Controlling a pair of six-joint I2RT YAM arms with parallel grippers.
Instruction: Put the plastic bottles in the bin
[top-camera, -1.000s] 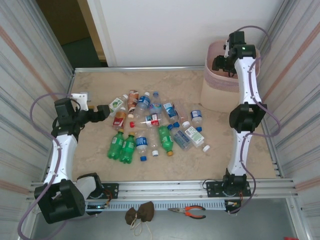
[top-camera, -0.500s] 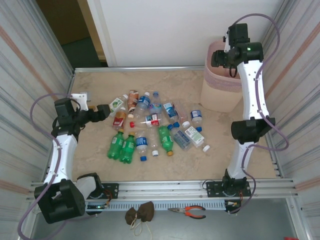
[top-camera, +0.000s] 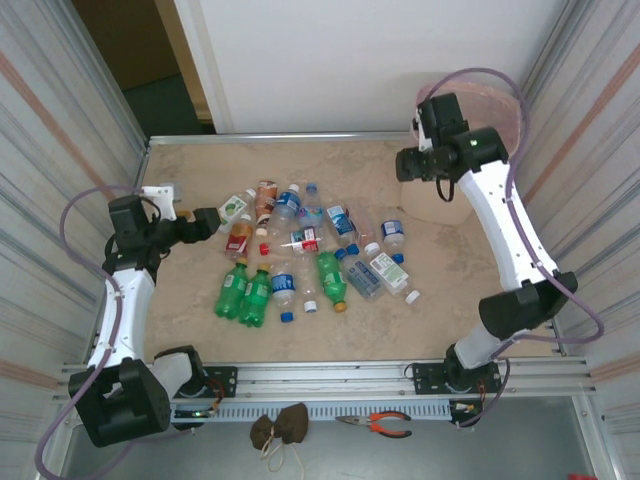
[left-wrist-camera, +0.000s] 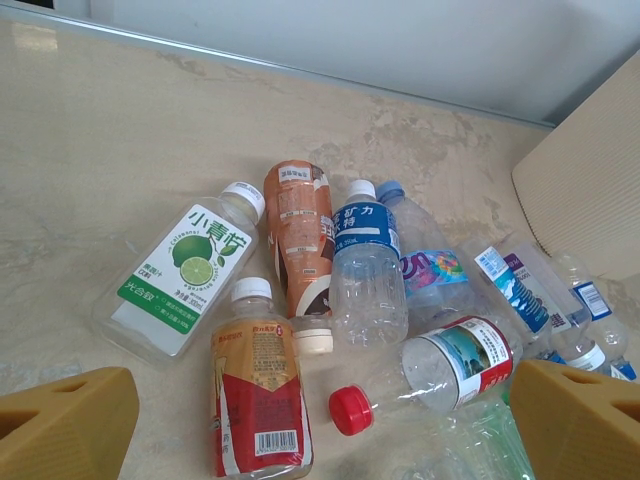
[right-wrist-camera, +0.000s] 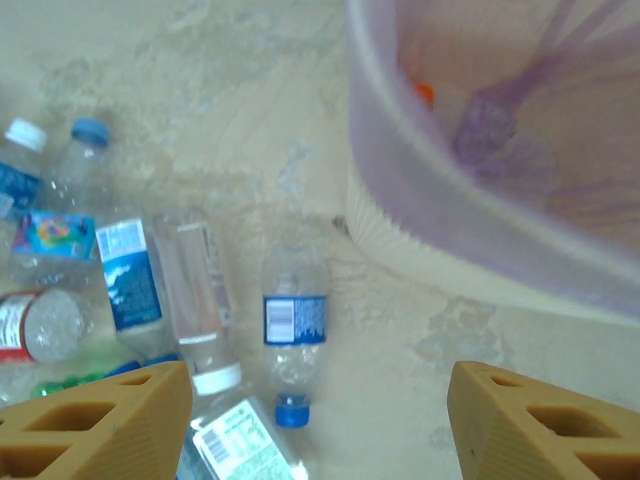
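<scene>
Pink bin: tall, tapered, pale pink plastic wastebasket (top-camera: 428, 198) with a thin translucent liner, standing at the far right of the beige marbled table (top-camera: 190, 300). The right arm crosses in front of it in the top view.
Bottle heap: small plastic bottles (top-camera: 305, 260), clear or green, lying on their sides mid-table, left of the pink bin.
Right gripper (right-wrist-camera: 315, 400): tan fingers spread with nothing between them. It hangs over the table just beside the bin's left wall.
Left gripper (top-camera: 207, 225): fingers spread wide and empty, well above the table at the left edge of the heap.
Green bottles (top-camera: 245, 292): two lie side by side at the heap's near left, and a third (top-camera: 332, 277) lies further right.
Lime-label bottle (left-wrist-camera: 180, 275): clear with a white cap, leftmost in the left wrist view.
Brown bottle (left-wrist-camera: 300, 245): lies between the lime-label bottle and a blue-label clear bottle (left-wrist-camera: 365, 270), touching the latter.
Orange-label bottle (left-wrist-camera: 255, 395): white cap, nearest the left fingers.
Red-cap bottle (left-wrist-camera: 445, 365): clear, tilted across the others.
Blue-cap bottle (right-wrist-camera: 295, 330): clear with a blue label, on the table near the bin's base but apart from it.
</scene>
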